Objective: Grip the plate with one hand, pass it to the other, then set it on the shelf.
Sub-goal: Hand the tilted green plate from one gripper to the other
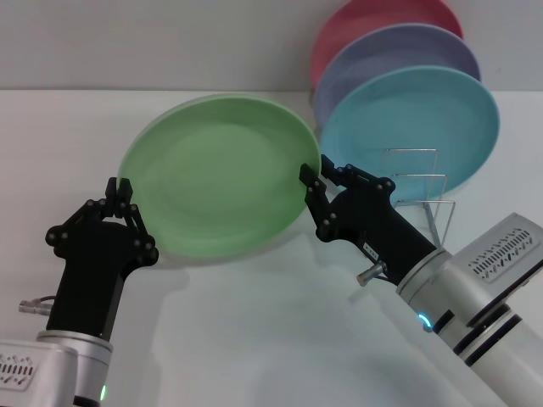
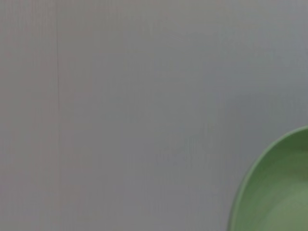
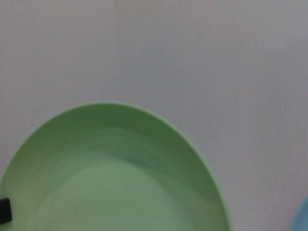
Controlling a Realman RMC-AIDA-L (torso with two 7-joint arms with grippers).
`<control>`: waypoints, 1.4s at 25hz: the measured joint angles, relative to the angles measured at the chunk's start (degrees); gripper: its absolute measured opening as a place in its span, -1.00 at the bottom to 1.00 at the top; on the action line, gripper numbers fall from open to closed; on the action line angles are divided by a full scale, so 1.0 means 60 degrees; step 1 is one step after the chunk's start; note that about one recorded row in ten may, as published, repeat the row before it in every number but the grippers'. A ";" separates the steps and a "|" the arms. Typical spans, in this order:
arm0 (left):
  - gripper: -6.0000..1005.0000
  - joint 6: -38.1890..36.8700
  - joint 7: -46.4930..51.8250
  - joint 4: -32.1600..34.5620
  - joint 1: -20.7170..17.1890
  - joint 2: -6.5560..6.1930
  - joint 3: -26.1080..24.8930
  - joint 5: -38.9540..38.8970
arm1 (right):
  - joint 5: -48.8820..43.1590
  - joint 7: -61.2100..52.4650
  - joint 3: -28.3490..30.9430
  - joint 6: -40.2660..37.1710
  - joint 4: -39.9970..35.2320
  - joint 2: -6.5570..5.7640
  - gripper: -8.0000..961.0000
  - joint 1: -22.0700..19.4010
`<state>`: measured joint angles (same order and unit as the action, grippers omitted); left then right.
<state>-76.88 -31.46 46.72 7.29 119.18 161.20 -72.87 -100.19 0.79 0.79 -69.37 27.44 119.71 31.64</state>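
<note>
Holding the plate [image 1: 219, 176] aloft and tilted between both arms, the right gripper [image 1: 310, 185] was clamped on its right rim, while the left gripper [image 1: 121, 197] sat at the opposite rim, its jaws pinching it too. The shelf [image 1: 422, 182] lay just right of the right gripper, nearer that arm, with a blue plate [image 1: 416, 123] already racked. White table [image 1: 254, 322] below, with room to swing

Plain white tabletop [image 1: 254, 331], smooth and matte, evenly lit with only soft, faint shadows, running back to meet a bare pale grey wall [image 1: 153, 42] directly behind the tabletop along one straight horizontal edge, that wall flat, unmarked and without windows.
</note>
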 joint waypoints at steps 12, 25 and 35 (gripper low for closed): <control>-0.91 0.0015 -0.0001 -0.0097 0.0046 0.0000 0.0010 0.0001 | 0.0000 0.0001 0.0000 0.0006 0.0001 -0.0001 -0.67 0.0023; -0.91 0.0112 -0.0001 -0.0115 0.0077 0.0000 0.0031 0.0001 | 0.0000 0.0000 0.0000 0.0048 0.0041 0.0000 -0.73 0.0029; -0.91 0.0102 -0.0001 -0.0111 0.0074 -0.0002 0.0051 -0.0001 | 0.0000 0.0016 0.0024 0.0111 0.0018 -0.0001 -0.77 0.0044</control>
<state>-76.27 -31.47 46.05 7.73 119.16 161.50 -72.87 -100.19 0.89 0.93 -68.71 27.54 119.70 31.91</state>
